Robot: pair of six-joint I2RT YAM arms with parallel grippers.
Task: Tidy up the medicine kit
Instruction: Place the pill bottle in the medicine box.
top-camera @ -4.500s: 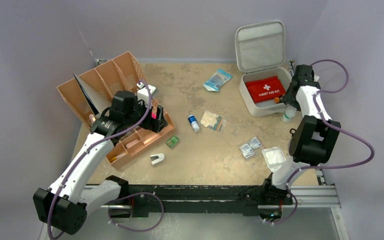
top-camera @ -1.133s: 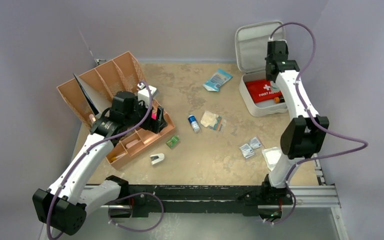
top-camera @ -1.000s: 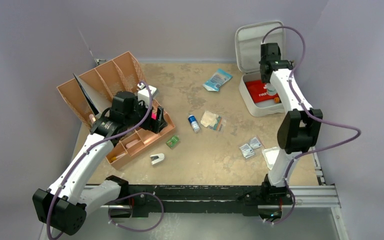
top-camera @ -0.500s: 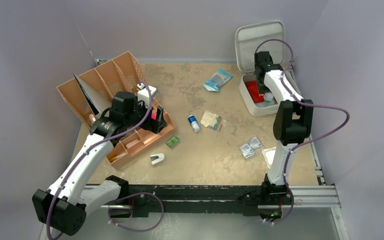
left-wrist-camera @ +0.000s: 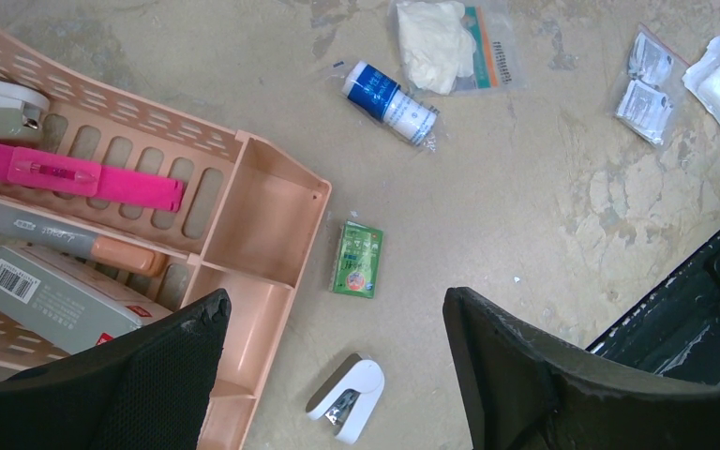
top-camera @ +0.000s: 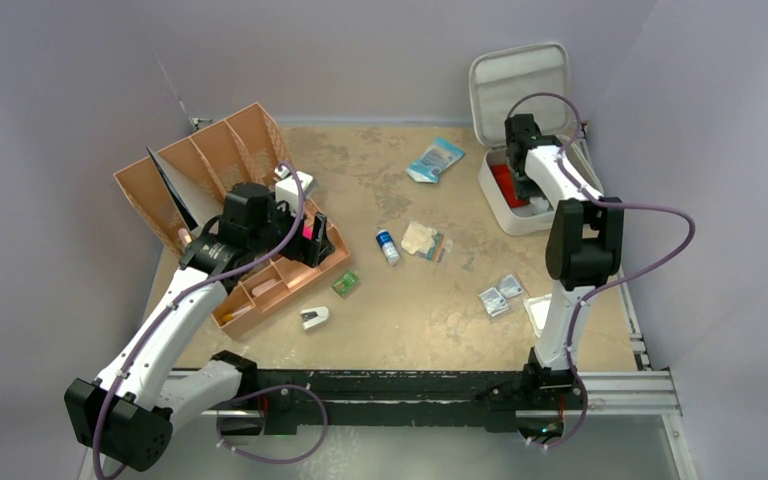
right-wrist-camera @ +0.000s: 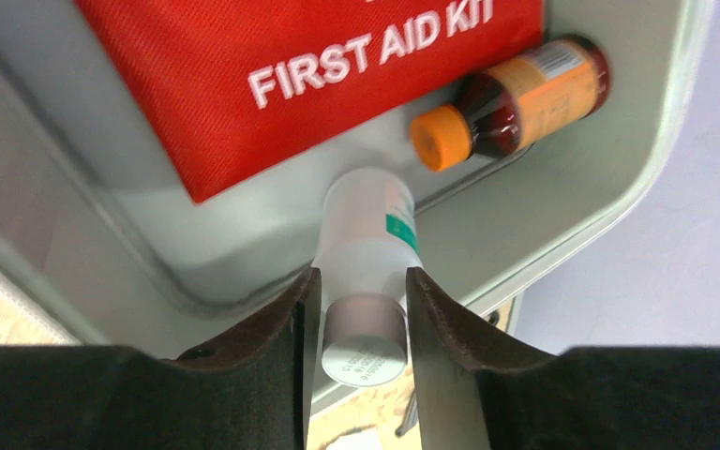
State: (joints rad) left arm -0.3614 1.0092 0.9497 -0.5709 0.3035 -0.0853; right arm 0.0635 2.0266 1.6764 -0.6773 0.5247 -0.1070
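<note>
The medicine kit (top-camera: 520, 92), a light grey hard-shell case, sits at the far right corner of the table with its lid standing open against the back wall. Inside the base lies a red first aid pouch (right-wrist-camera: 309, 75). A brown bottle with an orange cap (right-wrist-camera: 516, 98) lies just beside the pouch, in a corner of the base.

The right gripper (right-wrist-camera: 356, 309) is over the case. Its jaws are partly closed around the cap end of a white bottle (right-wrist-camera: 367, 234). The bottle's body points into the case, in the strip between the pouch edge and the case wall, near the brown bottle. Whether it touches the case floor cannot be told.

The step appears to be laying this bottle in that free strip. To do it well, the bottle should likely go down until the floor carries it, clear of the brown bottle's cap and the pouch edge, and only then be released. Lifting straight away afterwards should avoid the upright lid.

Well apart on the left, the left gripper (left-wrist-camera: 333, 328) hangs with jaws wide and nothing in them, above the edge of a tan-orange organizer tray (left-wrist-camera: 272, 216).
</note>
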